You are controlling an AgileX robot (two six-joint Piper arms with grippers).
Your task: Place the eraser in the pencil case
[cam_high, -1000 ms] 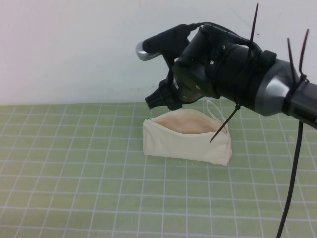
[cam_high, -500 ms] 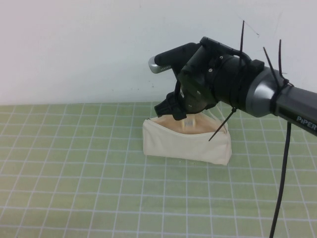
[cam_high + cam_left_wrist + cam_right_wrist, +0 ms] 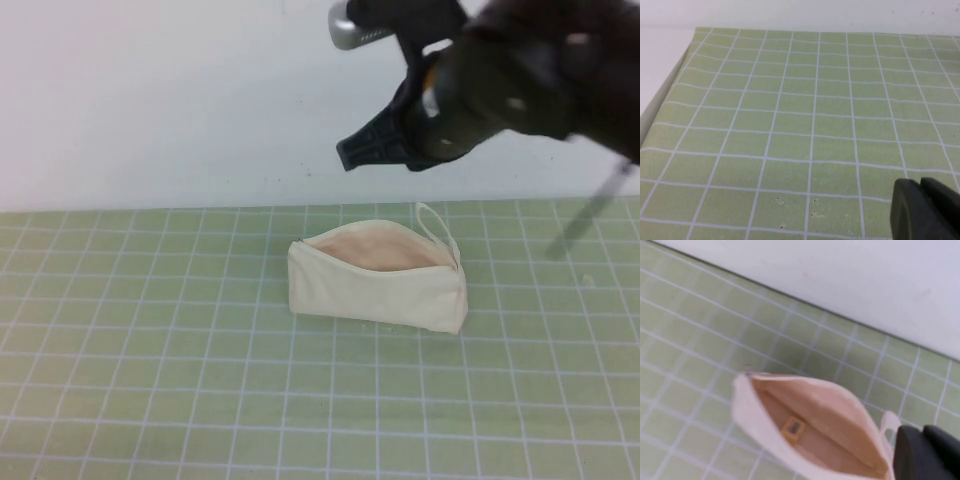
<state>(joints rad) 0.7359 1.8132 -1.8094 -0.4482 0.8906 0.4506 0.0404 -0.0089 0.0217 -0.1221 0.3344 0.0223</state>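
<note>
The cream pencil case (image 3: 375, 295) lies on the green grid mat, its mouth open and its peach lining showing; a small loop (image 3: 436, 222) sticks up at its right end. In the right wrist view the pencil case (image 3: 760, 412) holds the tan eraser (image 3: 792, 428), which lies inside on the lining. My right gripper (image 3: 365, 152) hangs well above the pouch, blurred, against the white wall; in its own wrist view the right gripper (image 3: 922, 440) has its fingers together and holds nothing. My left gripper (image 3: 921, 189) is shut and empty over bare mat, away from the pouch.
A green mat with white grid lines (image 3: 150, 380) covers the table up to a white wall (image 3: 150, 100). In the left wrist view the mat's edge (image 3: 660, 100) meets a white surface.
My right arm has lifted up and to the right, away from the pouch mouth. The eraser seen dropping at the pouch mouth half a second ago now lies inside the pouch.
</note>
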